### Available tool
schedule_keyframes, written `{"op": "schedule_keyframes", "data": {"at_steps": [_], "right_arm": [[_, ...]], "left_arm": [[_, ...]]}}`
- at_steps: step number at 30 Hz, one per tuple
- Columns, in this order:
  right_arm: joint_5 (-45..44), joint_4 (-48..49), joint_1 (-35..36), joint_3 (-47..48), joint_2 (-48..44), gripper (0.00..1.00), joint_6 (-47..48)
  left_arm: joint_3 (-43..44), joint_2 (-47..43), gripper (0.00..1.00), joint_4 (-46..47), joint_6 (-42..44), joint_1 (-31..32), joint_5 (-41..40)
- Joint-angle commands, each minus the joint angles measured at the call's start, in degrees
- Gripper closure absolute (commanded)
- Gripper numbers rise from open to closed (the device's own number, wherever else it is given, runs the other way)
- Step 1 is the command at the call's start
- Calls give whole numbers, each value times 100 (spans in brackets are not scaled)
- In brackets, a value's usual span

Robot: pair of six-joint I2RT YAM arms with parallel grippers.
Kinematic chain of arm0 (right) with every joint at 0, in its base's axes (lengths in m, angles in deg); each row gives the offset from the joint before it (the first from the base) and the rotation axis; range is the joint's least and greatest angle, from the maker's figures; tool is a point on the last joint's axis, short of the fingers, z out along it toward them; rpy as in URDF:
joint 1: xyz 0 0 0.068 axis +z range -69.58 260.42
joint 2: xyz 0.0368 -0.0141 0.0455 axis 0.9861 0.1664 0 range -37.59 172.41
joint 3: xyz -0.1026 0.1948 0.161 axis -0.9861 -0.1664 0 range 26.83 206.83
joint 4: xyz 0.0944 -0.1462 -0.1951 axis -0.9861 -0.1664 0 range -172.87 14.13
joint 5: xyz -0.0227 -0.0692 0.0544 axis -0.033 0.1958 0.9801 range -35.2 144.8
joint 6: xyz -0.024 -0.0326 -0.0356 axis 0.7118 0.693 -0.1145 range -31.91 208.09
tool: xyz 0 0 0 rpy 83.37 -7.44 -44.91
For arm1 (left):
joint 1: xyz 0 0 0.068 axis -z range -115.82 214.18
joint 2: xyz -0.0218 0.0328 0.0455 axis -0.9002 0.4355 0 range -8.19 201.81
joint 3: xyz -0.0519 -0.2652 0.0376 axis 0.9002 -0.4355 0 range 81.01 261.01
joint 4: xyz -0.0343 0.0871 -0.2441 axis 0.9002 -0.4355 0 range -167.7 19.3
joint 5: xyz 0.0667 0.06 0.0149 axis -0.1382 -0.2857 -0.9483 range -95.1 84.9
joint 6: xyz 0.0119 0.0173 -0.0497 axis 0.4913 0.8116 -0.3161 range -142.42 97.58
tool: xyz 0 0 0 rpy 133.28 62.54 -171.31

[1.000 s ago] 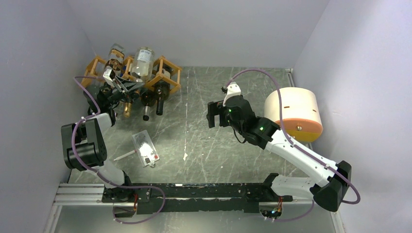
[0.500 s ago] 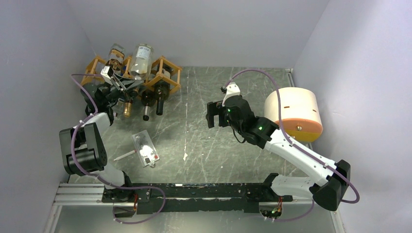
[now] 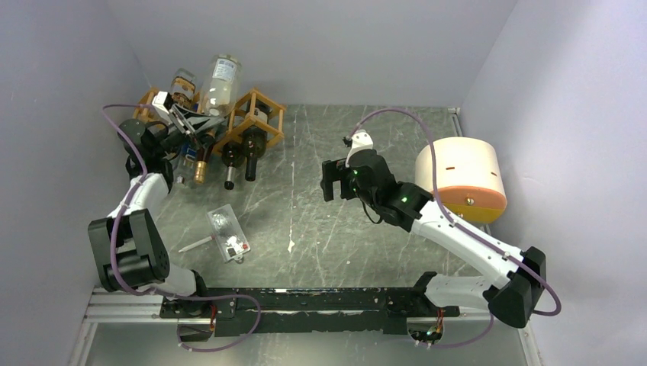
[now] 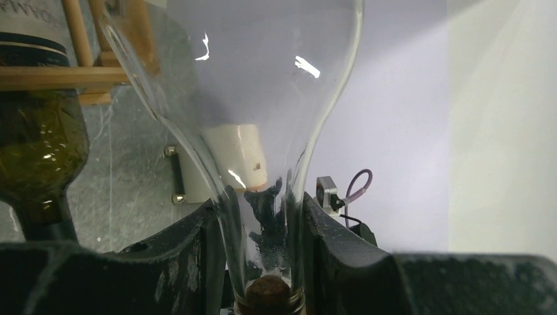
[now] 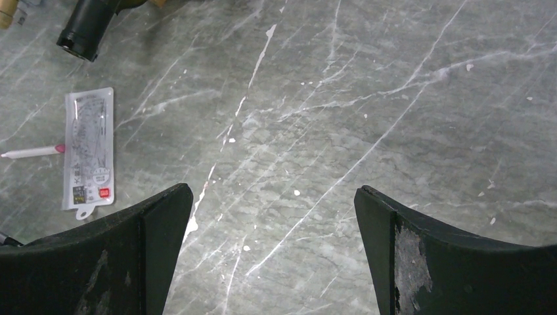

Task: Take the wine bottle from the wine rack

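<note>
The orange-brown wooden wine rack [image 3: 263,110] stands at the back left of the table. My left gripper [image 3: 197,131] is shut on the neck of a clear glass wine bottle [image 3: 219,82], which is tilted up with its base raised above the rack. In the left wrist view the clear bottle [image 4: 263,98] fills the frame, its corked neck clamped between my fingers [image 4: 197,256]. Dark bottles [image 3: 252,149] lie in the rack cells with necks pointing forward. My right gripper [image 3: 329,179] is open and empty over mid-table, fingers [image 5: 157,230] wide apart.
A flat clear packet [image 3: 227,232] and a thin white pen [image 3: 195,244] lie on the table front left. A cream cylinder with an orange end [image 3: 461,179] sits at the right. Walls close in on the left, back and right.
My left gripper has lifted and pulled the clear bottle up and left, so its base now rises above the rack. The left arm's elbow swung outward. The right arm shifted slightly.
</note>
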Motion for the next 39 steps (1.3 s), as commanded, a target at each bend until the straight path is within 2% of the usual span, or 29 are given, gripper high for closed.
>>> {"op": "schedule_keyframes", "data": {"at_steps": [1,7,17,23,30,39], "right_arm": [[23,118,-28,157,116,0,-30],[-96,66,-31,336,232,0,64],[-280,184,-33,637,322,0,58],[-64,389,-76,650,446,0,-72],[337,574,-76,114,466,0,-207],[1370,1045,-65,-935,225,0,346]], "left_arm": [[492,-533,93,711,491,257,-99],[483,-693,93,-146,1109,988,-327],[136,-833,93,-655,1552,2194,-791],[-161,-844,93,-1214,1946,2840,-1027],[-632,-885,93,-1858,2366,3300,-1244],[-496,-817,93,-3611,3492,3829,-1482]]}}
